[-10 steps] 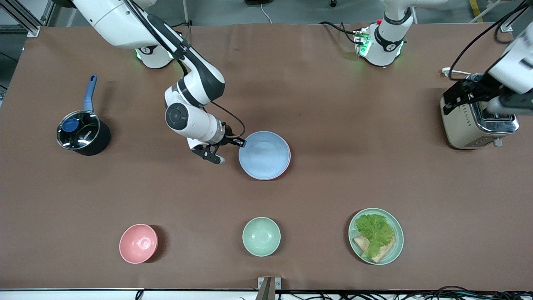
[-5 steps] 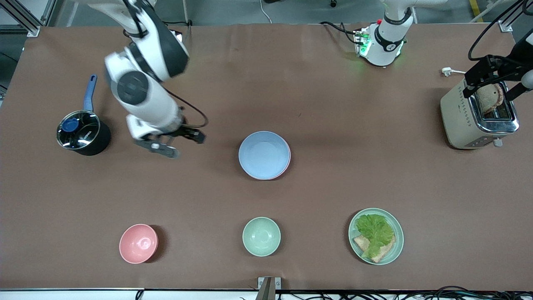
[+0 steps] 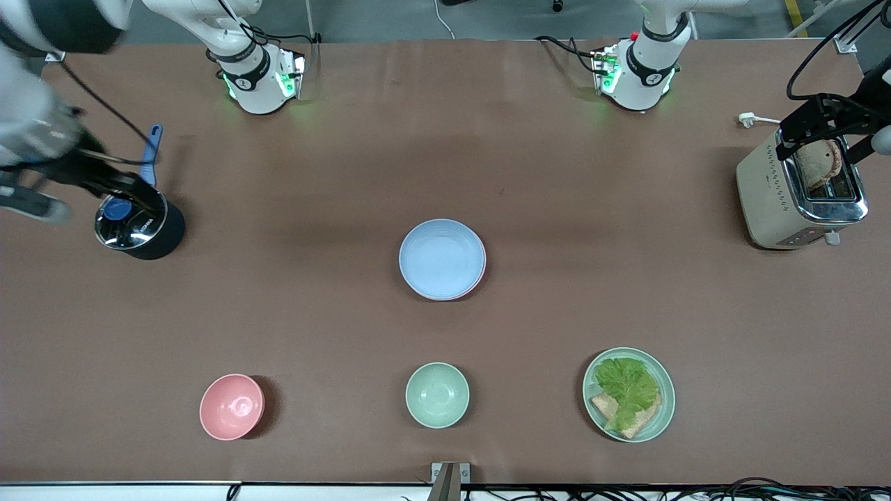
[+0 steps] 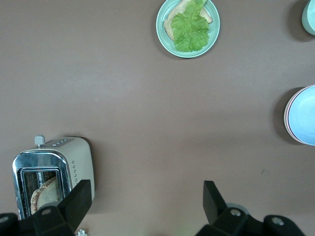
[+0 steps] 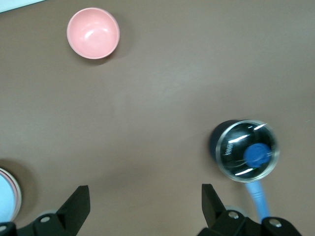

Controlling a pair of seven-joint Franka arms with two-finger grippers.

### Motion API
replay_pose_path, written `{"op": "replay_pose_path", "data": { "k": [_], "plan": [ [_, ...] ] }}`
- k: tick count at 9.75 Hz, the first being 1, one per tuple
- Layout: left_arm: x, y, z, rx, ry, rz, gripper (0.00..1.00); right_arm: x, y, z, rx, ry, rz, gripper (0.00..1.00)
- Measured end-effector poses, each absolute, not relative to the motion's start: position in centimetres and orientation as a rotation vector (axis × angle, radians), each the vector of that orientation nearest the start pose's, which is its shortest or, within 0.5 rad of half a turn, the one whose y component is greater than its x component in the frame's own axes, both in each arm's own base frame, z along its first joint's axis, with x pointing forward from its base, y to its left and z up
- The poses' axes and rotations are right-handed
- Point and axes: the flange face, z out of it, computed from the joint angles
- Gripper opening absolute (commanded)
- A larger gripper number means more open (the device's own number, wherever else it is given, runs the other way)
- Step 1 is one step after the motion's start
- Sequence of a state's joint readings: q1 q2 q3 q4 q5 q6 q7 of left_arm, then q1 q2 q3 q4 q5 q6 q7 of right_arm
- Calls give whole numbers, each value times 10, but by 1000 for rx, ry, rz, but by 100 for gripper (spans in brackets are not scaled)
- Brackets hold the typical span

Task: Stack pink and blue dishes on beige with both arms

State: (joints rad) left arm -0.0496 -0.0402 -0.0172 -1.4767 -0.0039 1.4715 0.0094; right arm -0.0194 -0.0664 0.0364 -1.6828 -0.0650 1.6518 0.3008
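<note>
The light blue plate (image 3: 442, 259) lies on the pale pink plate, of which only a rim (image 3: 482, 270) shows, at the middle of the table. A beige plate's rim shows under the pink plate. My right gripper (image 3: 80, 198) is open and empty in the air over the pot at the right arm's end, well away from the stack. Its wrist view shows the open right gripper (image 5: 144, 204) and the blue plate's edge (image 5: 5, 202). My left gripper (image 3: 832, 139) hangs open and empty over the toaster. The left wrist view shows that gripper (image 4: 145, 204) and the blue plate (image 4: 302, 115).
A black pot with a blue handle (image 3: 139, 223) stands at the right arm's end, a toaster (image 3: 797, 198) holding bread at the left arm's end. Near the front camera are a pink bowl (image 3: 232, 406), a green bowl (image 3: 437, 394) and a green plate with lettuce (image 3: 628, 394).
My right gripper left the rim of the plate stack and swung toward the right arm's end, over the pot. My left gripper shifted slightly over the toaster. The plates stayed put.
</note>
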Motion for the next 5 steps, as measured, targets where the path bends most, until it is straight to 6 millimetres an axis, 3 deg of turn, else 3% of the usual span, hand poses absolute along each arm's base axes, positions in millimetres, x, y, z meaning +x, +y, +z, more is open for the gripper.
{"op": "replay_pose_path", "data": {
  "k": [2,3,5],
  "plan": [
    [530,-36,681,-3144,121,-52,100,534,-49,641,-3156,358,-74,100],
    [530,-37,681,-3144,121,-54,100,534,-58,653,-3157,332,-109,100],
    [530,-37,682,-3144,124,-57,100,539,-57,673,-3160,321,-116,100]
  ]
}}
